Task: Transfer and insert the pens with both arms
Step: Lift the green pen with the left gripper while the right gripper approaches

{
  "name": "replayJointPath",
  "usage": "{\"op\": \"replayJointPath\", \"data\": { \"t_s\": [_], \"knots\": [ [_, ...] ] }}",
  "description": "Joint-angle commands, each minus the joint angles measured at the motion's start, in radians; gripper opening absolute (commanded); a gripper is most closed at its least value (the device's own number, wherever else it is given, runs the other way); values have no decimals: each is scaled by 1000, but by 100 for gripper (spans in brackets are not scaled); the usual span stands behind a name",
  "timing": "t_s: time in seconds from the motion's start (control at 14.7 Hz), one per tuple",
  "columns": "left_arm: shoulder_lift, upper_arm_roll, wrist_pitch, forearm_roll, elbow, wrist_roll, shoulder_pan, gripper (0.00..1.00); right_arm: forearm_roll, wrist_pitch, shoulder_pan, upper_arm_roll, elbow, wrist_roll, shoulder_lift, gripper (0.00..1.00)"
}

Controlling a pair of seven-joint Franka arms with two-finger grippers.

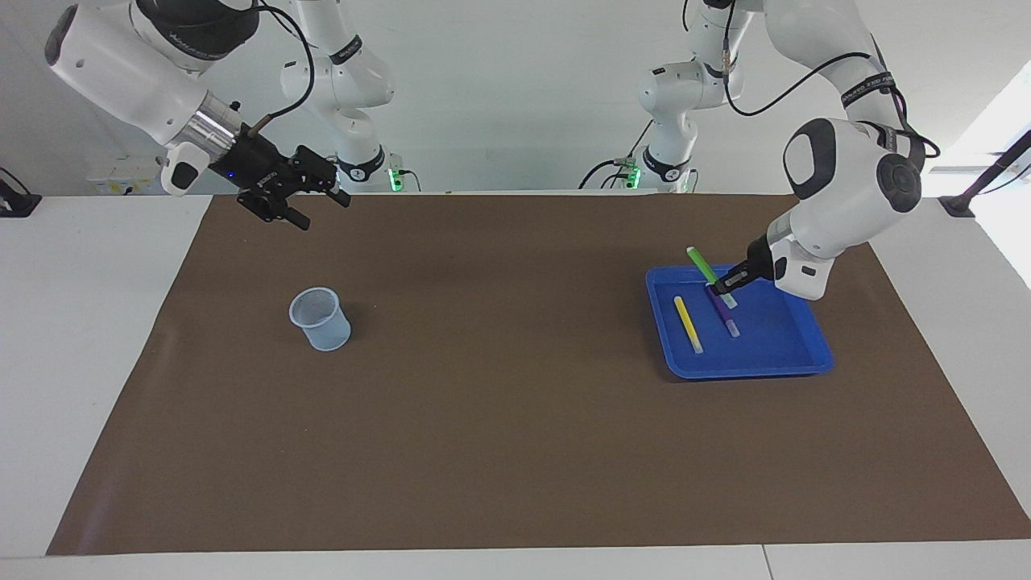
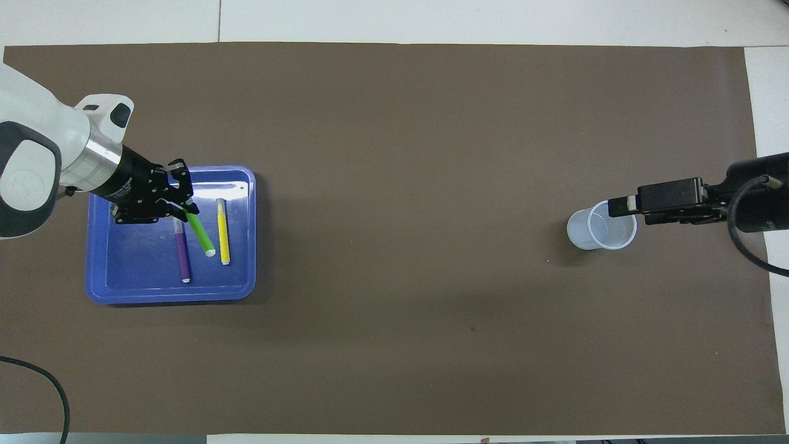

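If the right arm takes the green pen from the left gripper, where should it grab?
Probably the free coloured barrel of the green pen, which sticks up tilted from the left gripper over the blue tray. The left gripper pinches near the capped end, so the right gripper should come from the cup's side, across the barrel.

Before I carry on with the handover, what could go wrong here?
1. The left gripper holds the green pen near one end, tilted above the blue tray; it could pivot or slip.
2. The right gripper is moving in, open, up near the cup; it might knock it.
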Motion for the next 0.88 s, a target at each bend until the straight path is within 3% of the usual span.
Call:
{"op": "replayJointPath", "data": {
  "t_s": [0.0, 0.14, 0.34, 0.61, 0.82],
  "knots": [
    [-7, -62, -29, -91, 23, -331, -21, 0, 133, 47, 22, 3, -96, 20, -59, 100],
    [-18, -112, -15, -174, 17, -525, -22, 0, 236, 139, 55, 3, -144, 28, -78, 100],
    [-23, -187, 99, -261, -9, -804, -25, 0, 253, 165, 80, 3, -167, 30, -90, 100],
    [-47, -205, 227, -431, -69, -887, -78, 0, 255, 347, 222, 9, -193, 101, -93, 94],
    [-47, -205, 379, -464, -85, -981, -157, 0, 255, 435, 302, 9, -199, 131, -92, 91]
  ]
}}
